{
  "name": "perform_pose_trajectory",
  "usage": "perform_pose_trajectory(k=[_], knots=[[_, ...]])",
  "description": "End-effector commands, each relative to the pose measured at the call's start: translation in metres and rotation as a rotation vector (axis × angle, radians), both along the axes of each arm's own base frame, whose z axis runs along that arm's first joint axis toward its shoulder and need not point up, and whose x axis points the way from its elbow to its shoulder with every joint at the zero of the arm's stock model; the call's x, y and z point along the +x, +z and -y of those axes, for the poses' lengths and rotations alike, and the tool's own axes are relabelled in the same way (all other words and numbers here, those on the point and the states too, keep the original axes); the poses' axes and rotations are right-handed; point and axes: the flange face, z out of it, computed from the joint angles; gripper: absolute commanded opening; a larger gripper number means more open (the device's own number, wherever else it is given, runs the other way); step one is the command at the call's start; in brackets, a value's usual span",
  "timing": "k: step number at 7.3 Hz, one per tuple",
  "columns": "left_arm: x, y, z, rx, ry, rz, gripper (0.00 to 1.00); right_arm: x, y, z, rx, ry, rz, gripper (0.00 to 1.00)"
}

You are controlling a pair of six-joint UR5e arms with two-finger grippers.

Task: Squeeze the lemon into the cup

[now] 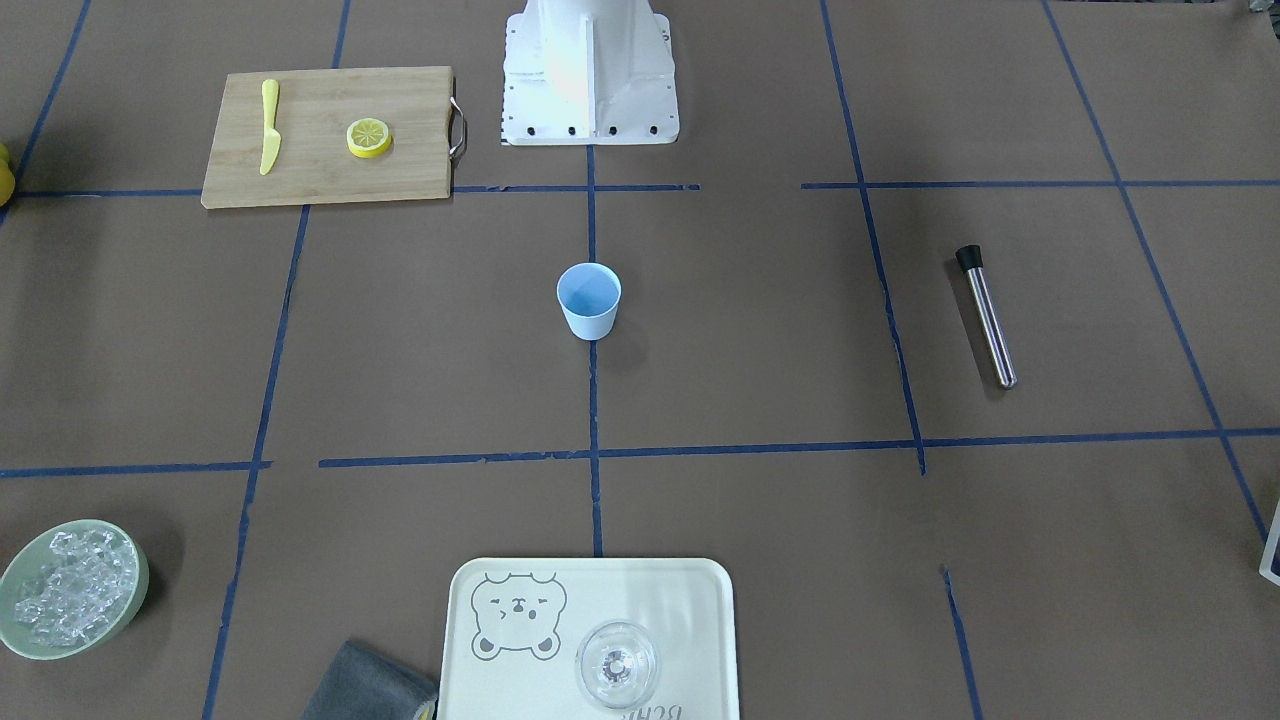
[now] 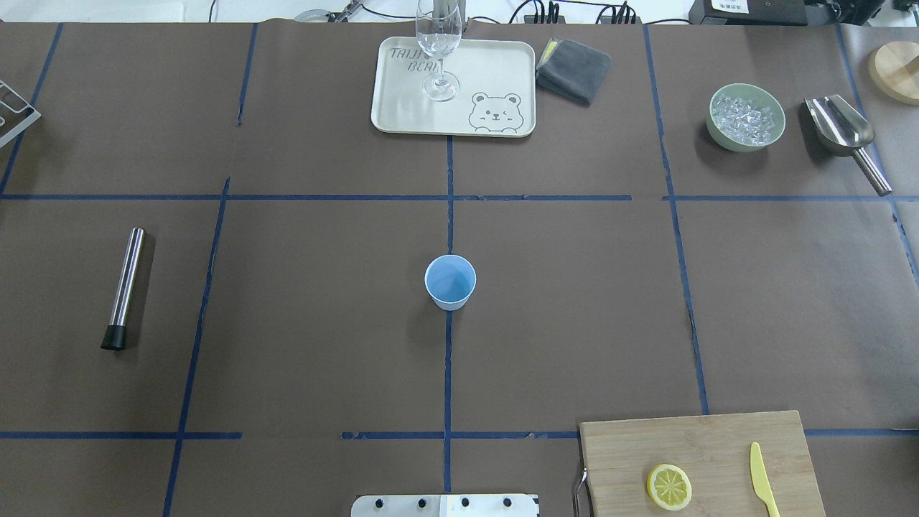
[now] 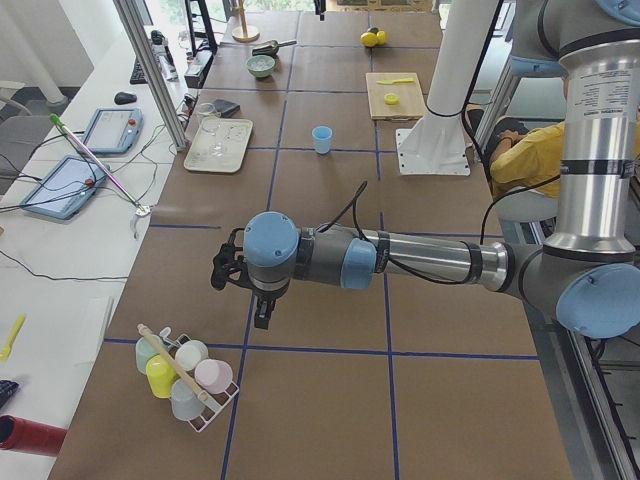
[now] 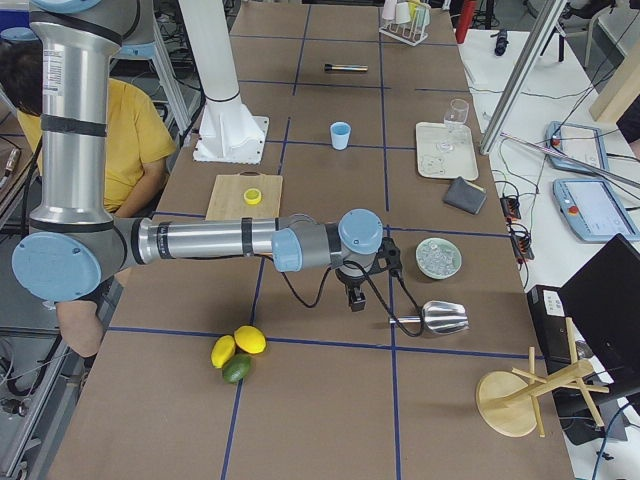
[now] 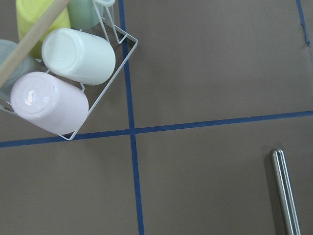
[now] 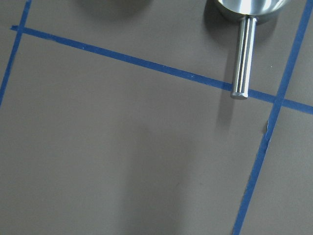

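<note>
Left fingers point(image 3: 262, 312) hang over the bench point(image 2: 323, 345) near the cup rack point(image 3: 185, 380); can't tell if they're apart or together. Steel rod point(image 2: 126, 287) lies far left. Cup point(image 2: 450, 282) upright at bench centre. Lemon point(image 2: 669, 487) flat on cutting board point(image 2: 646, 441), beside yellow knife point(image 2: 762, 488), well apart from cup. Right fingers point(image 4: 355, 297) near scoop point(image 4: 440, 317); state can't tell.

Robotics lab: tape-gridded table point(image 2: 323, 323), teach pendants point(image 3: 110, 128), cables point(image 2: 531, 10), aluminium frame post point(image 3: 150, 60)

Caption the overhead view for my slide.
A blue cup stands at the centre of the table; a lemon slice lies on the cutting board beside a yellow knife.
</note>
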Motion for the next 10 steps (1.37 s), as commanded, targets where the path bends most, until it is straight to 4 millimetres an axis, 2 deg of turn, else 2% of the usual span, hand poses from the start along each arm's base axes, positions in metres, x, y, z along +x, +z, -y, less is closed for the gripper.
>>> perform_pose_trajectory(k=[1, 2, 3, 4, 5, 6, 7, 9, 10], knots=[[0.03, -0.011, 0.004, 0.063, 0.062, -0.004, 1.0, -0.013, 0.0, -0.003, -0.017, 0.006, 0.008, 1.0], [0.051, -0.017, 0.006, 0.071, 0.102, -0.008, 1.0, -0.021, -0.008, -0.003, -0.018, -0.003, 0.021, 1.0], [0.067, -0.024, 0.006, 0.079, 0.132, -0.01, 1.0, -0.056, -0.027, -0.007, -0.04, -0.041, 0.04, 1.0], [0.068, -0.028, 0.006, 0.068, 0.121, -0.013, 1.0, -0.083, -0.062, -0.016, -0.063, -0.042, 0.055, 1.0], [0.078, -0.033, 0.008, 0.058, 0.111, -0.022, 1.0, -0.127, -0.1, -0.045, -0.079, -0.081, 0.068, 1.0], [0.086, -0.036, 0.008, 0.057, 0.1, -0.031, 1.0, -0.152, -0.119, -0.066, -0.087, -0.077, 0.101, 1.0], [0.095, -0.038, 0.009, 0.037, 0.097, -0.038, 1.0, -0.181, -0.122, -0.093, -0.024, -0.1, 0.101, 1.0], [0.102, -0.043, 0.009, 0.04, 0.086, -0.048, 1.0, -0.247, -0.154, -0.136, -0.138, -0.036, 0.186, 0.99], [0.102, -0.043, 0.009, 0.042, 0.085, -0.048, 1.0, -0.286, -0.167, -0.169, -0.198, -0.013, 0.221, 0.97]])
